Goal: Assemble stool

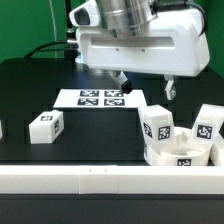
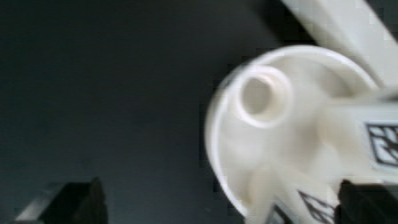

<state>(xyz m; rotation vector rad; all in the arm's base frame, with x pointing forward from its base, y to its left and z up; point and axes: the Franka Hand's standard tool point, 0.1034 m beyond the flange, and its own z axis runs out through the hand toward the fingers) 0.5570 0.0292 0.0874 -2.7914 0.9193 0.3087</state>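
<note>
1. At the front of the bench [image 1: 30, 88], one rail [image 1: 100, 178] runs along the edge. It is no part of my job.
2. Just behind it, at the exterior view's right, the one seat [image 1: 182, 157] lies flat. Two legs stand upright at it, the inner leg [image 1: 157, 124] and the outer leg [image 1: 207, 126]. I cannot tell how firmly they sit.
3. Well apart, toward the exterior view's left, lies the loose leg [image 1: 45, 127]. That makes three legs. A white sliver at that edge may be a fourth, but I cannot tell.
4. Farther back lies the one marker board [image 1: 100, 98].
5. Above, between board and seat, hangs my hand [image 1: 145, 86], fingers spread and empty. My wrist view shows a free hole [image 2: 267, 96] in the seat.
6. I judge the loose leg comes next. I should grip its flat sides squarely, carry it upright, centre it over the hole and lower it straight, without knocking the standing legs.
</note>
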